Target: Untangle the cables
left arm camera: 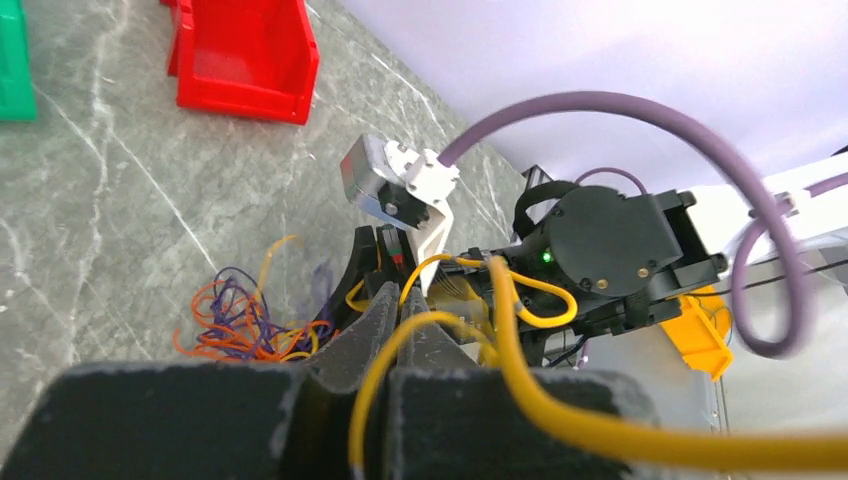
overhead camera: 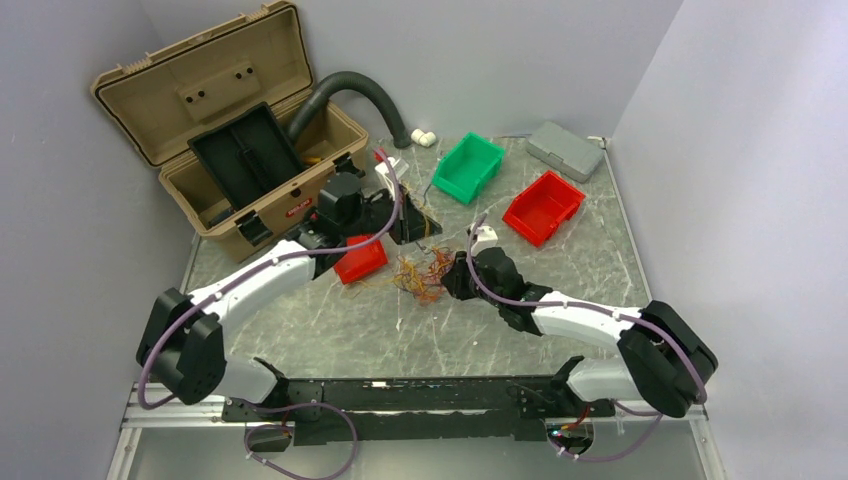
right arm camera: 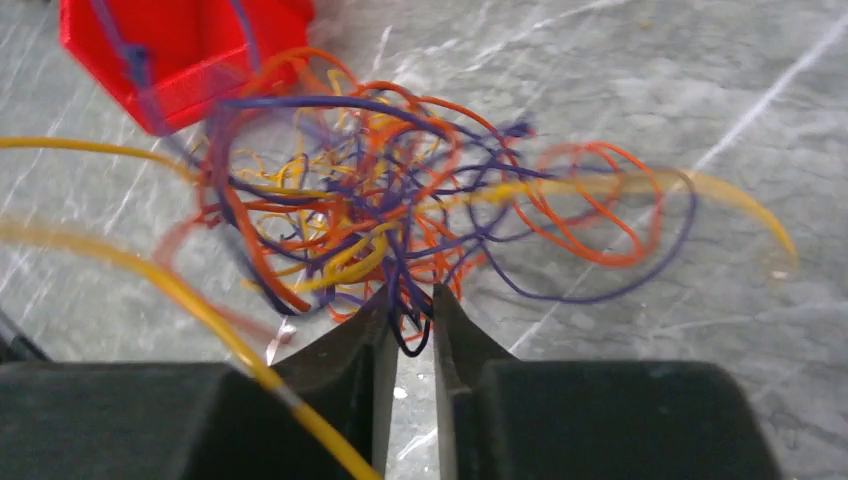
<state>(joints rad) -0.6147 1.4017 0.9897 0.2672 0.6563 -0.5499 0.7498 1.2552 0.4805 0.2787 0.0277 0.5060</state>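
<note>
Grey marble bench (overhead camera: 560, 290). Open tan toolbox (overhead camera: 215, 75) in the upper left of the frame, with a dark corrugated hose (overhead camera: 360, 88) arching off its right side. Right of top centre: green bin (overhead camera: 468, 167), red bin (overhead camera: 543, 207), closed grey case (overhead camera: 565, 150). A small red bin (overhead camera: 360, 260) sits left of centre, under the left arm. The cables (overhead camera: 422, 275) are one loose orange/yellow/purple tangle at mid-frame on the bench, between the two hands. The left hand (overhead camera: 412, 228) is high above the tangle. In the left wrist view its fingers (left arm camera: 345, 345) are pinched together on a yellow strand (left arm camera: 520, 340) that runs off the lower right of the frame. The right hand (overhead camera: 458, 278) is at the tangle's right edge. In the right wrist view its fingers (right arm camera: 350, 350) are nearly together, closing on a purple loop (right arm camera: 410, 345) of the tangle.
</note>
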